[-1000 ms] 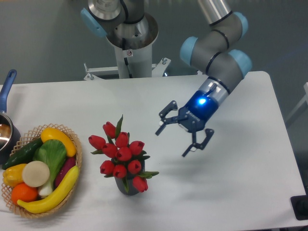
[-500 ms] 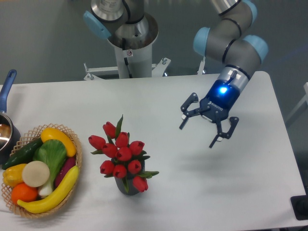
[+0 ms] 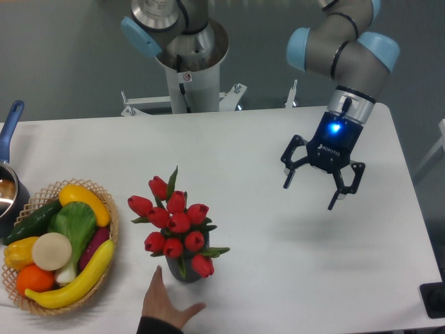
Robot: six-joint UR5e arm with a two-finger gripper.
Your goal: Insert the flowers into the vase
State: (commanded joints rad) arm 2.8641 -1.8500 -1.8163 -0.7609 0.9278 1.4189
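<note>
The flowers (image 3: 174, 224), a bunch of red tulips with green leaves, stand upright in the vase (image 3: 186, 271), a short dark grey cylinder mostly hidden beneath them, near the table's front centre. My gripper (image 3: 313, 191) hovers well to the right of the bunch, above the white table (image 3: 278, 278), pointing obliquely towards the table's front. It is open and holds nothing.
A person's hand (image 3: 164, 309) reaches in over the table's front edge just below the vase. A wicker basket (image 3: 57, 247) of fruit and vegetables sits at the left. A blue-handled saucepan (image 3: 8, 174) pokes in at the far left edge. The robot base (image 3: 188, 62) stands behind the table.
My gripper has moved right, away from the flowers, staying open. A person's hand has appeared at the front edge next to the vase.
</note>
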